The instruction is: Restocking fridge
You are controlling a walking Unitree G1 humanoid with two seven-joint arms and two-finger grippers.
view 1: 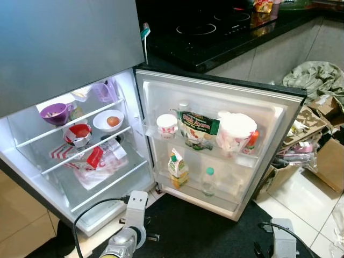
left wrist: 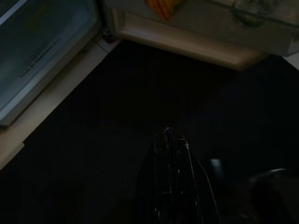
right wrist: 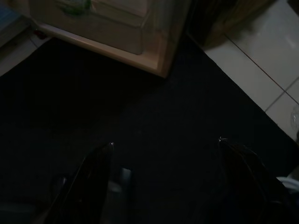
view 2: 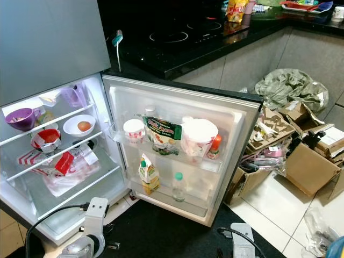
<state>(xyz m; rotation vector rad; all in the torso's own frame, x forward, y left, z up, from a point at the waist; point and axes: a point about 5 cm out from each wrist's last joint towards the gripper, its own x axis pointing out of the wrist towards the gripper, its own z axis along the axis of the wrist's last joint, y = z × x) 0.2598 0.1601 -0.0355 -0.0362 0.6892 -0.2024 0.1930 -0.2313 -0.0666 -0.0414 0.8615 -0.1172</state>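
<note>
Open fridge (view 1: 80,177) seen from above, lit inside, its door (view 1: 279,115) swung wide to the right. On the upper shelf, a purple cup (view 1: 55,113) at the left. On the shelf beneath, a white bowl (view 1: 108,120) holding something orange-brown and a foil-lined bowl (view 1: 78,134) with red contents, and below that a red-and-white plastic bag (view 1: 95,159) lying flat. In the door's upper rack, left to right: a small white tub (view 1: 167,125), a green packet (view 1: 198,124), a bulky white tub, and an orange-capped bottle (view 1: 252,141) tucked behind the bulky tub. In the door's lower rack, a yellow-green carton (view 1: 178,168) beside a clear bottle with a green cap (view 1: 208,181). Black hob (view 1: 215,24) on the dark counter behind the fridge. Cardboard boxes (view 2: 312,161) and a crumpled grey-green cloth (view 2: 290,86) on the tiled floor to the right. Both arms hanging low over a black mat (view 1: 193,228) in front of the fridge. Left gripper (left wrist: 170,140) dim in its wrist view, fingers pressed together, empty. Right gripper (right wrist: 166,147) with fingers spread wide apart, nothing between them.
</note>
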